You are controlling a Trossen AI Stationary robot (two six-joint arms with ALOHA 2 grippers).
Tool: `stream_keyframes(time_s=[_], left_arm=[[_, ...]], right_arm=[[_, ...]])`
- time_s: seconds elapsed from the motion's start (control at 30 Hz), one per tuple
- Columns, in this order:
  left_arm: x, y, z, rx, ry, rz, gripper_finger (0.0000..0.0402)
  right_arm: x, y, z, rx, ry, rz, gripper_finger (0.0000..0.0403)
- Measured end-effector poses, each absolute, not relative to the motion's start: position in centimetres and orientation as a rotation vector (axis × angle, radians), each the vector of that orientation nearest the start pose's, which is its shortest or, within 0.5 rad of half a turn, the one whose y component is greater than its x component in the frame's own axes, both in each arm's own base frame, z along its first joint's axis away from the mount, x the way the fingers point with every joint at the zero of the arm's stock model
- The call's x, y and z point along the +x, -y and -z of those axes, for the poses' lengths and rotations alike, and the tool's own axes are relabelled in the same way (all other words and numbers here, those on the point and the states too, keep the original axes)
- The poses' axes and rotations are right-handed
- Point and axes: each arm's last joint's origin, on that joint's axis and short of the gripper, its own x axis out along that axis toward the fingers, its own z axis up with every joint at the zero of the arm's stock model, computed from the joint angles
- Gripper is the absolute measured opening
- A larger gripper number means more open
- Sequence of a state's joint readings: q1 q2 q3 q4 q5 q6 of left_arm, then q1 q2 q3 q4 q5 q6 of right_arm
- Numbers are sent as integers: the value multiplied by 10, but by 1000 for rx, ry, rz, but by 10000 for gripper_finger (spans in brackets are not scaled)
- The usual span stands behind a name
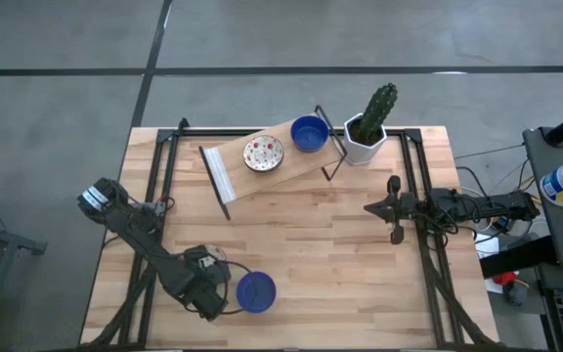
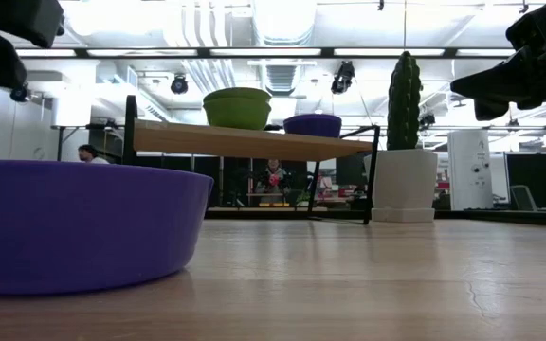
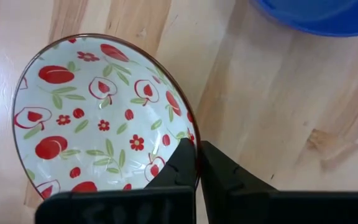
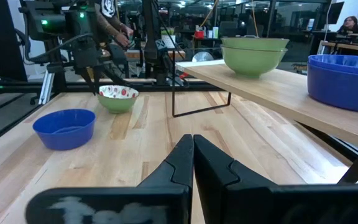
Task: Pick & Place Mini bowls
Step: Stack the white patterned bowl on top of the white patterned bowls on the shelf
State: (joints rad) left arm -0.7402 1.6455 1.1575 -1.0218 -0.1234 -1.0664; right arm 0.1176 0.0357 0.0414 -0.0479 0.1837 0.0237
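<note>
My left gripper (image 1: 213,293) is near the table's near edge, shut on a cream-white mini bowl with a red-green pattern (image 3: 98,118). Its own body hides that bowl in the high view. The right wrist view shows this bowl (image 4: 118,98) under the left arm, green on the outside. A deep blue mini bowl (image 1: 256,291) stands on the table just right of it. On the raised wooden board rest a stack of two patterned bowls (image 1: 263,153) and a stack of two blue bowls (image 1: 308,134). My right gripper (image 4: 193,149) is shut on nothing, hovering over the table's right side (image 1: 391,208). My left gripper pinches the patterned bowl's rim (image 3: 190,127), one finger (image 3: 180,165) inside the bowl and one (image 3: 224,171) outside it. The fingers come from above, slanting down. I cannot tell whether the bowl is lifted clear or rests on the table.
The slanted wooden board on its black wire frame (image 1: 225,181) fills the table's far middle. A white hexagonal pot with a cactus (image 1: 366,137) stands at its right end. Bare wood (image 1: 311,244) lies between the two arms. People and equipment show in the room beyond.
</note>
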Motion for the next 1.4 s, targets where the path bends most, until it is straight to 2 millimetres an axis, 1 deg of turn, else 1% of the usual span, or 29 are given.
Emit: stream_keyframes(time_s=[0.23,0.47,0.7,0.9,1.13,1.4], left_arm=[[218,192,-210,-210,-1413,-274,1],[221,191,-223,-162,-1384,-289,1],[224,189,-227,-146,-1372,-287,1],[226,190,-235,-133,-1349,-292,1],[237,190,-258,-82,-1257,-260,1],[254,178,-298,-10,-1178,-227,1]], right_arm=[[97,-6,-170,19,-41,67,9],[97,-6,-170,18,-41,67,9],[97,-6,-170,18,-41,66,9],[97,-6,-170,18,-41,67,9],[97,-6,-170,17,-41,67,8],[97,-6,-170,18,-41,67,9]])
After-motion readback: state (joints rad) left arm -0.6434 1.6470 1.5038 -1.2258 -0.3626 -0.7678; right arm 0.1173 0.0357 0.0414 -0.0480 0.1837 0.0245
